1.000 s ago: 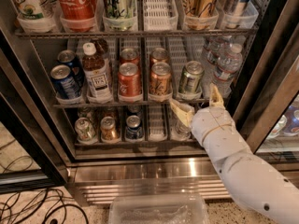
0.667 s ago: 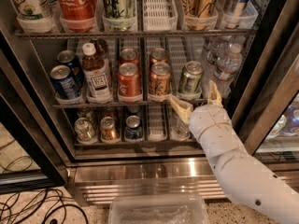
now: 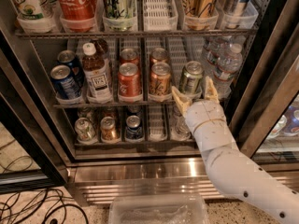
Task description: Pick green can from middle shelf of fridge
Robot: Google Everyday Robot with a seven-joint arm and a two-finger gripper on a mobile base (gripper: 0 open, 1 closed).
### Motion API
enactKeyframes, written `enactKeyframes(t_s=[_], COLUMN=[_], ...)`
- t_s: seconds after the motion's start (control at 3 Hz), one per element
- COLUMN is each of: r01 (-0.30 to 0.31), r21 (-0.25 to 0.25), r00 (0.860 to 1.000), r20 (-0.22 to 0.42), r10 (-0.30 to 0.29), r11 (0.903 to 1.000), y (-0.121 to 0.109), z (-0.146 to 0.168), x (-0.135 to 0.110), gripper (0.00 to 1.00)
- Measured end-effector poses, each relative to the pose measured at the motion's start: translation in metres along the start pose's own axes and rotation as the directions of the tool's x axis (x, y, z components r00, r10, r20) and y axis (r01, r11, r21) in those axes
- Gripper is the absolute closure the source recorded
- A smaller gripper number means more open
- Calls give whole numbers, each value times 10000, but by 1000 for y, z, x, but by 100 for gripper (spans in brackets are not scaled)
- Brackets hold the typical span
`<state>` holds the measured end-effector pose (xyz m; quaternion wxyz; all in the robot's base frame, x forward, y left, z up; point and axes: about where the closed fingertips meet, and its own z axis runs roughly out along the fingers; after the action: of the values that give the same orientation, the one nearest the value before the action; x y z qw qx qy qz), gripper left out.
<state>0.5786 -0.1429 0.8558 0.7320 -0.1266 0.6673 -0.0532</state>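
The green can (image 3: 191,78) stands upright at the front of the middle shelf (image 3: 154,101) of the fridge (image 3: 140,167), right of the orange-brown can (image 3: 160,79) and the red can (image 3: 129,80). My gripper (image 3: 194,93) is open just in front of and slightly below the green can. Its two tan fingers (image 3: 179,99) stand on either side of the can's lower part, and I cannot tell whether they touch it. The white arm comes in from the lower right.
Clear water bottles (image 3: 227,66) stand right of the green can, close to the right finger. A juice bottle (image 3: 96,73) and blue cans (image 3: 63,80) sit at left. Tall cans and a Coca-Cola can (image 3: 77,3) fill the rack above. Small cans (image 3: 108,129) sit below. A clear plastic bin (image 3: 159,209) lies on the floor.
My gripper has moved slightly forward, so its fingers now reach up around the green can's base. The cans have not moved.
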Motion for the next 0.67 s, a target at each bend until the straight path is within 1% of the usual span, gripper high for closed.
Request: enactKeyframes(t_s=[0.67], r01=[-66], r21=[291], r00=[9998], r20=[179], r10=[60], r11=[9996], y=[-1], z=[7], x=[0], gripper=[35])
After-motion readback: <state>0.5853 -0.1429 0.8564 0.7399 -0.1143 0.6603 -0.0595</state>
